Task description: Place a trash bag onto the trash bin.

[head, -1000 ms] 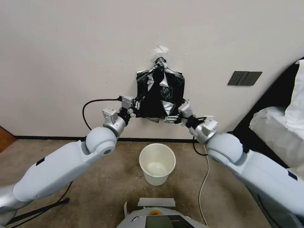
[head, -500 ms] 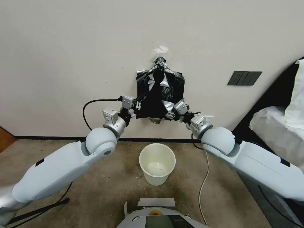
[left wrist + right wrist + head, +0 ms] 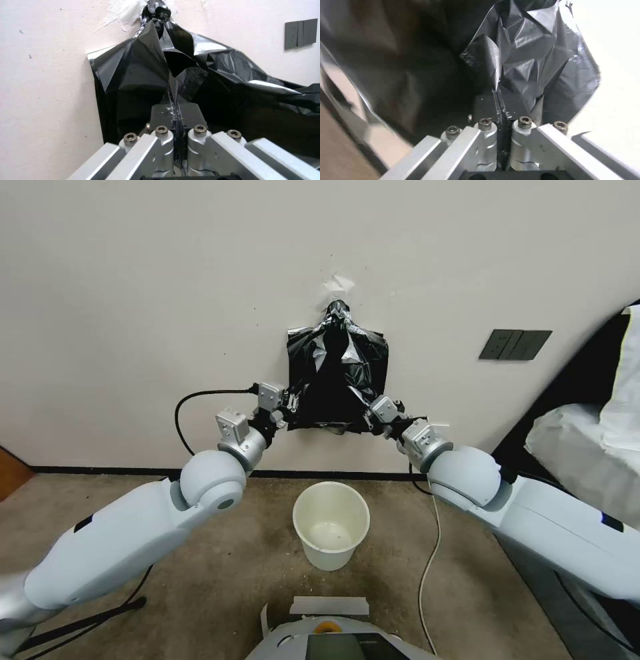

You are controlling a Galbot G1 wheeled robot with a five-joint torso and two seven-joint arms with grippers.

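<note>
The black glossy trash bag [image 3: 337,380] hangs flat against the wall, gathered at a knot-like top [image 3: 338,310]. My left gripper [image 3: 291,403] is shut on its lower left edge, and the left wrist view shows a thin black film pinched between the fingertips [image 3: 175,107]. My right gripper [image 3: 369,418] is shut on the lower right edge, with crinkled plastic [image 3: 520,62] rising from its closed tips [image 3: 496,100]. The cream-white trash bin [image 3: 331,523] stands upright and open on the floor below the bag, between both arms.
A dark switch plate [image 3: 515,345] is on the wall to the right. A white cable [image 3: 427,567] trails over the floor beside the bin. White-covered furniture [image 3: 587,453] stands at the right. White tape [image 3: 330,605] lies on the floor near my base.
My right gripper dipped slightly and shifted sideways at the bag's lower right corner and shut on it. The left gripper held still on the left edge.
</note>
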